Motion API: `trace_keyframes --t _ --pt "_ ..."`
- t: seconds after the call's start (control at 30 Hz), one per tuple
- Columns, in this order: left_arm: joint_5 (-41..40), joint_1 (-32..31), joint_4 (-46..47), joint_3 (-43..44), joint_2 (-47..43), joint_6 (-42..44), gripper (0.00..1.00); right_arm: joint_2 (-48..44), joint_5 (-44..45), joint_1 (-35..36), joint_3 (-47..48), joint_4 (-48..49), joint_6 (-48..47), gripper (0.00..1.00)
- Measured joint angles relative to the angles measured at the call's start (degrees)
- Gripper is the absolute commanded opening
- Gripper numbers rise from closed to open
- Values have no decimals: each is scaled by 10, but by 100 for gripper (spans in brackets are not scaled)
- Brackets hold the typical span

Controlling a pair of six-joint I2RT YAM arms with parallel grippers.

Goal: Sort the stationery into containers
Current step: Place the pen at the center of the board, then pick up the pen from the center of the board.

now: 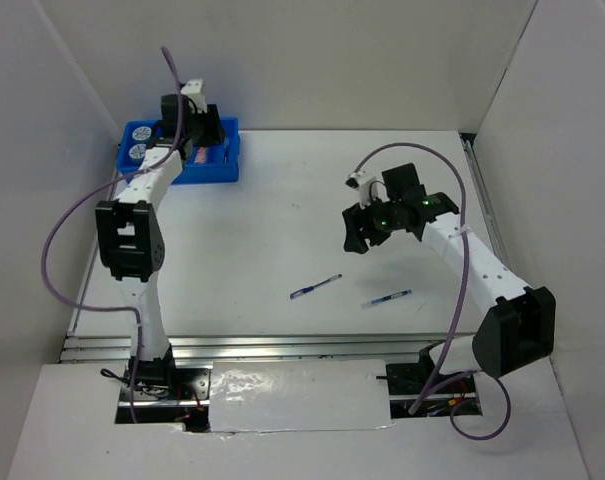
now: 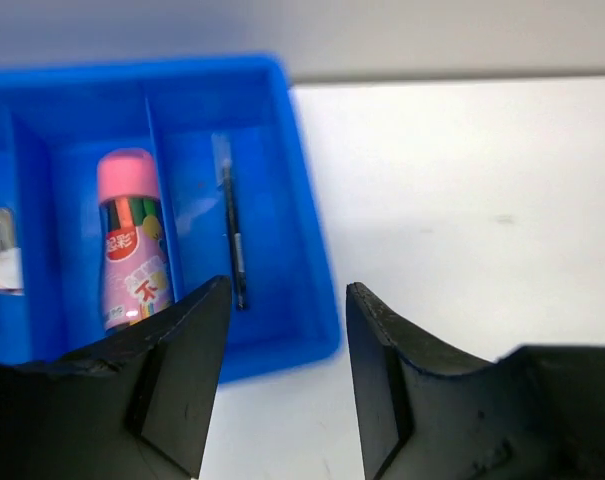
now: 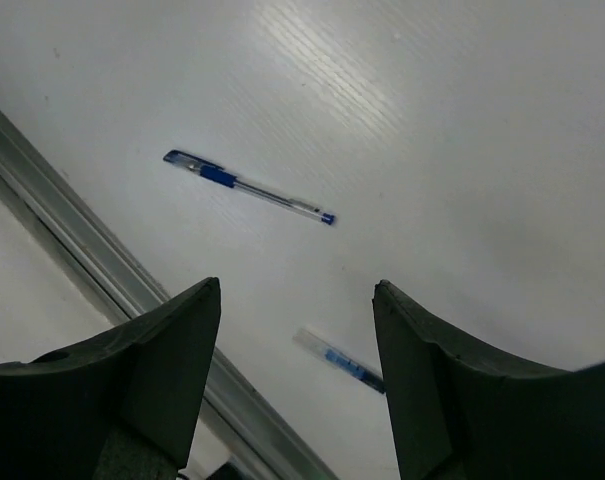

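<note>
Over the tray [image 1: 228, 165] at the far left of the desk [image 1: 282, 220], the left fingers [image 2: 377, 340] are held wide apart with nothing between them. Just beyond them, a thin dark stick [image 2: 232, 235] is seen lying lengthwise in the tray's rightmost compartment. A pink tube [image 2: 132, 245] is laid in the compartment to its left, and two tape rolls [image 1: 137, 141] are lodged at the tray's left end. Right of centre, the right fingers [image 3: 187, 340] are hung above the desk, likewise spread and empty. Two pens [image 1: 315, 287] are not yet sorted: they lie flat toward the near edge, near each other but apart, and well away from the tray. The step in hand is judged to be the pick-up of a pen by the right arm, the left arm's part at the tray appearing done. For that, the right fingers would have to be lowered over one pen [image 3: 247, 187], turned so that its barrel is crossed rather than paralleled, brought almost to the desk and closed on so thin a thing. A long carry to the tray would then be needed, for which the left arm should be drawn clear.
</note>
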Motion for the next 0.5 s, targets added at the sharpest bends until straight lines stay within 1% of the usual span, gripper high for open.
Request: trace_keyframes --t 0.07,0.13,0.17,0.3,0.4,0.5 --pt "44 8 -10 -32 -75 2 61 0 23 44 4 -5 -43 67" --pt "108 22 -10 -74 -158 11 62 5 47 80 7 -12 -84 63" --pt "146 32 -5 -103 -212 17 64 10 57 97 10 -17 -106 63" --pt "259 76 15 -232 -404 20 65 44 88 158 14 -24 -177 60" --pt "306 93 14 -319 -508 31 65 75 112 205 12 -21 -212 56" --pt "333 93 -9 -403 -579 45 65 113 139 253 4 -9 -235 53"
